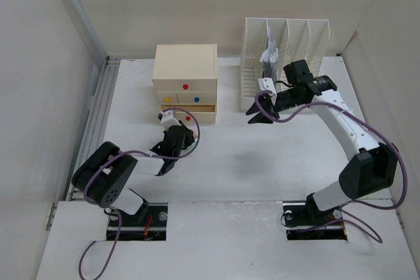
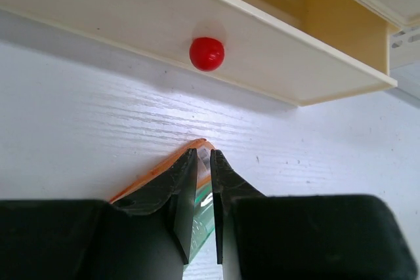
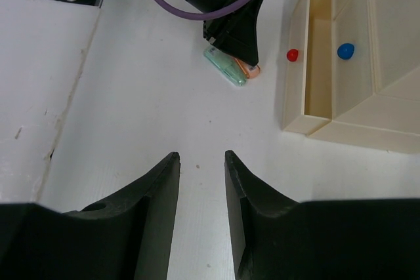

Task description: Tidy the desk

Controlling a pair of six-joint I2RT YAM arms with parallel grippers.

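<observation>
The white desk [image 1: 262, 162] carries both arms. My left gripper [image 1: 176, 141] is tipped down onto the desk just in front of the open bottom drawer [image 2: 275, 63]. In the left wrist view its jaws [image 2: 204, 154] are almost closed, with an orange marker [image 2: 157, 168] at the tips and a green marker [image 2: 202, 204] showing in the gap. In the right wrist view the green marker [image 3: 226, 67] and orange marker [image 3: 249, 69] lie side by side under those fingers. My right gripper [image 1: 257, 118] is open and empty [image 3: 200, 155] above bare desk.
A cream drawer box [image 1: 186, 73] with coloured knobs stands at the back, its bottom drawer pulled out with a red knob [image 2: 207, 53]. A white slotted file rack [image 1: 289, 44] holds a crumpled grey cloth-like thing. Two dark cutouts [image 1: 136, 221] [image 1: 315, 224] lie near. A grey rail [image 1: 98, 116] runs along the left.
</observation>
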